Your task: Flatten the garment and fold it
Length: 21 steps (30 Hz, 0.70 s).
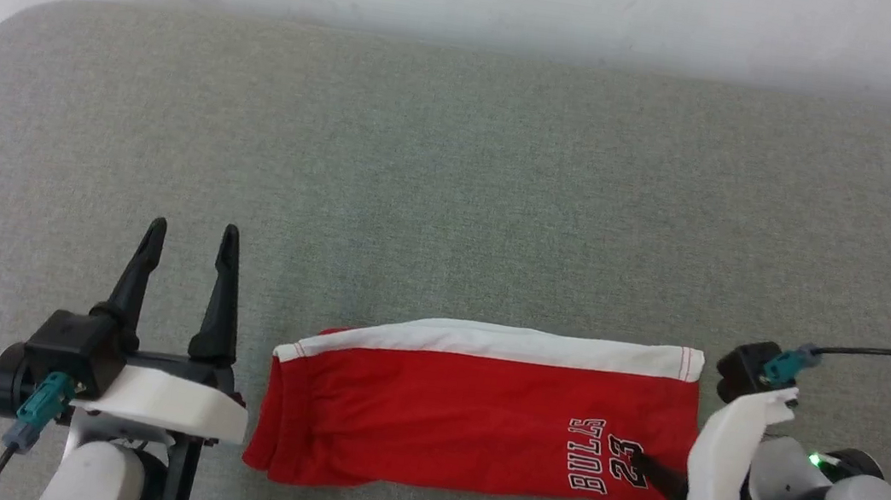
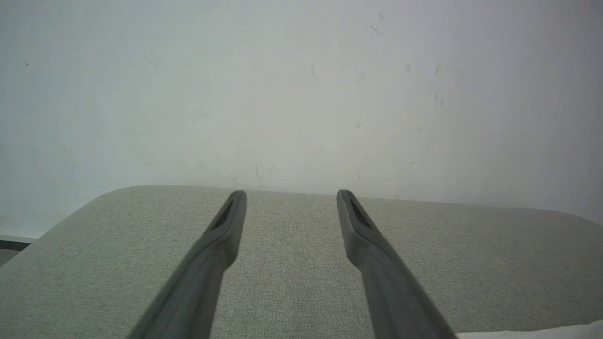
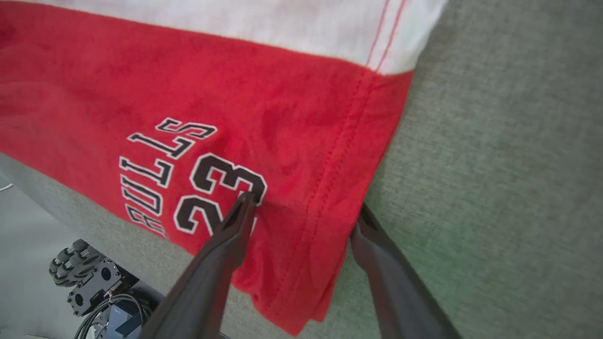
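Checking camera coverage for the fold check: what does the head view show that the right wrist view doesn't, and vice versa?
Head view adds: the small red basketball shorts end to end on the grey fabric table, and the open left claw beside them, clear of the fabric.
Right wrist view adds: the red hem stitching up close, and the robot's wheeled base below the table edge.
Both: the black "BULLS 23" print, the white side stripe, and the open right claw, one finger on the "23", the other beside the hem edge.

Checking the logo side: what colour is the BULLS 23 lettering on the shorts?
The lettering is black, outlined white; clearest in the right wrist view.
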Tool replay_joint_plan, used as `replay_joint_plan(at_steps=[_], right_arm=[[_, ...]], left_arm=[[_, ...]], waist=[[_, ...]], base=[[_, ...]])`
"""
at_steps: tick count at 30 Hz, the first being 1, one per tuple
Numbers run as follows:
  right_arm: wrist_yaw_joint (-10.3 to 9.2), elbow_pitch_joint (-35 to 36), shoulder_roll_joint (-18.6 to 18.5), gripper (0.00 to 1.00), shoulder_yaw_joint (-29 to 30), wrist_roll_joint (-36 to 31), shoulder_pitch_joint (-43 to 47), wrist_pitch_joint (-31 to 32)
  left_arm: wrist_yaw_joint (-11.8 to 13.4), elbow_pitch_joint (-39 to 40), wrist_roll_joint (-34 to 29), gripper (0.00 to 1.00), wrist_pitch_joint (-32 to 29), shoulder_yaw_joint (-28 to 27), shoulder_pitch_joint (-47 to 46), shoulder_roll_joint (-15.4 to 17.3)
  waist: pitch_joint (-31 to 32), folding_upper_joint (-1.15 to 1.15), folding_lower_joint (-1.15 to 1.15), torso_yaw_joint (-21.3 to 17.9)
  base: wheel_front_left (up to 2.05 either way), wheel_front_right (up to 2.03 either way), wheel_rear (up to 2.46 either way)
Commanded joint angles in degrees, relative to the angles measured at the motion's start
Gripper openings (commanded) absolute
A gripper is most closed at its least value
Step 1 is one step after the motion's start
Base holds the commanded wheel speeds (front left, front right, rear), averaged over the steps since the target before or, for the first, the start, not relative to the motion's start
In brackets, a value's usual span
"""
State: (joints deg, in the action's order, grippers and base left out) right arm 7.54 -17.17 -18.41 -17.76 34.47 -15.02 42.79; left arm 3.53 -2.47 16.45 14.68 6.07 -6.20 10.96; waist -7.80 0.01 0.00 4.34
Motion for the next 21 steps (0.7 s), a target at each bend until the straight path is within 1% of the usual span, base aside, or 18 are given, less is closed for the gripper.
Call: replay_joint_plan(at_steps=[1,5,9,11,12,13,14,17,21], right_arm=[[-0.05,-1.16,0.6,1.0,-2.0,0.67,-1.17,-0.32],[-0.05,-2.84,1.39,1.0,-6.0,2.1,-2.9,-1.54],[-0.05,-4.53,0.95,1.0,-9.29,3.24,-4.13,-2.08],[-0.05,-5.15,0.68,1.0,-9.82,3.51,-4.34,-1.87],[-0.05,-5.99,0.11,0.04,-10.45,4.15,-4.77,-1.94],[-0.05,-5.99,0.11,0.04,-10.45,4.15,-4.77,-1.94],[-0.05,-6.45,-0.3,0.0,-10.49,4.39,-4.96,-2.04],[-0.05,-7.73,-1.73,0.0,-9.85,5.29,-5.47,-2.2],[-0.05,-9.71,-4.61,0.0,-7.48,5.5,-6.16,-2.5]], left_arm=[[-0.63,0.34,-0.69,1.0,0.29,-0.69,-0.64,-0.81],[-1.61,0.46,-1.68,1.0,0.3,-1.75,-0.36,-2.1],[-2.64,0.2,-2.51,1.0,0.3,-2.79,-0.17,-3.09],[-2.86,0.14,-2.7,1.0,0.3,-3.07,-0.13,-3.29],[-3.36,-0.11,-3.02,1.0,0.31,-3.64,0.0,-3.6],[-3.36,-0.11,-3.02,1.0,0.31,-3.64,0.0,-3.6],[-3.6,-0.18,-3.19,1.0,0.31,-3.92,0.02,-3.73],[-4.21,-0.29,-3.83,1.0,0.31,-4.51,0.11,-4.16],[-4.75,-0.77,-4.37,1.0,0.31,-5.29,0.37,-4.71]], waist=[[-0.33,-0.01,0.0,0.27],[-0.66,-0.01,0.0,0.47],[-0.63,-0.01,0.0,0.59],[-0.62,-0.01,0.0,0.56],[-0.54,-0.01,0.0,0.43],[-0.54,-0.01,0.0,0.43],[-0.52,-0.01,0.0,0.35],[-0.4,-0.01,0.0,0.04],[-0.14,-0.01,0.0,-0.47]], base=[[0.0,0.0,0.0],[0.0,0.0,0.0],[0.0,0.0,0.0],[0.0,0.0,0.0],[0.0,0.0,0.0],[0.0,0.0,0.0],[0.0,0.0,0.0],[0.0,0.0,0.0],[0.0,0.0,0.0]])
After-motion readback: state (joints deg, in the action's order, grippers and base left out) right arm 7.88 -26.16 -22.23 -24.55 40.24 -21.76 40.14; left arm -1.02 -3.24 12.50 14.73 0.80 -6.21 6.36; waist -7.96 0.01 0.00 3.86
